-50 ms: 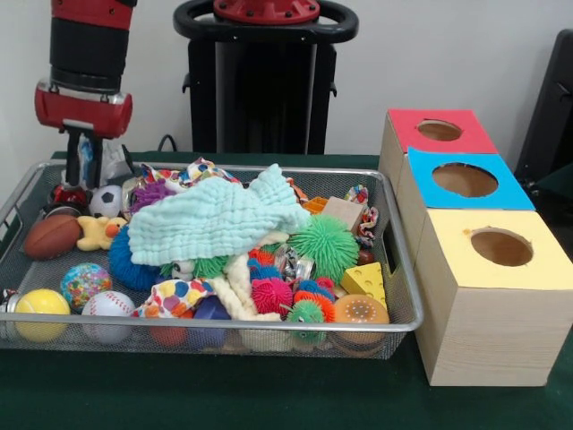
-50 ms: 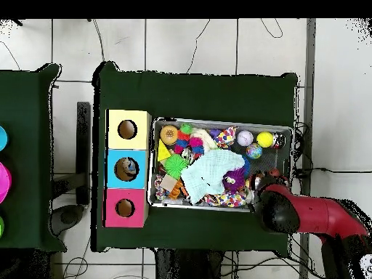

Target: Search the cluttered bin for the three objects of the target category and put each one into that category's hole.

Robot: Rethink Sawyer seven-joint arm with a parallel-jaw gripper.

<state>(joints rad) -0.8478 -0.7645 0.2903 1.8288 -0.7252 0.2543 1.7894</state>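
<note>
The green table point(image 1: 224, 399) carries everything, so that the arm can reach bin and boxes from one side. The wire bin point(image 1: 407, 309) sits in the middle and is full of toys, which is why a search is needed. Beside it, touching or almost touching, stand three wooden boxes in a row, with a red top point(image 1: 439, 132), a blue top point(image 1: 466, 180) and a yellow top point(image 1: 500, 244), each with one round hole facing up for dropping things in. A pale green cloth point(image 1: 215, 219) lies over the middle of the heap and hides what is under it. The task does not name the category, so I cannot tell which toys are wanted; I judge balls possible, like the brown football point(image 1: 52, 236), the baseball point(image 1: 107, 305) and the yellow ball point(image 1: 41, 305). The gripper point(image 1: 82, 184) is low in the far corner of the bin, away from the boxes, near the small soccer ball point(image 1: 106, 202); I cannot tell its state.
</note>
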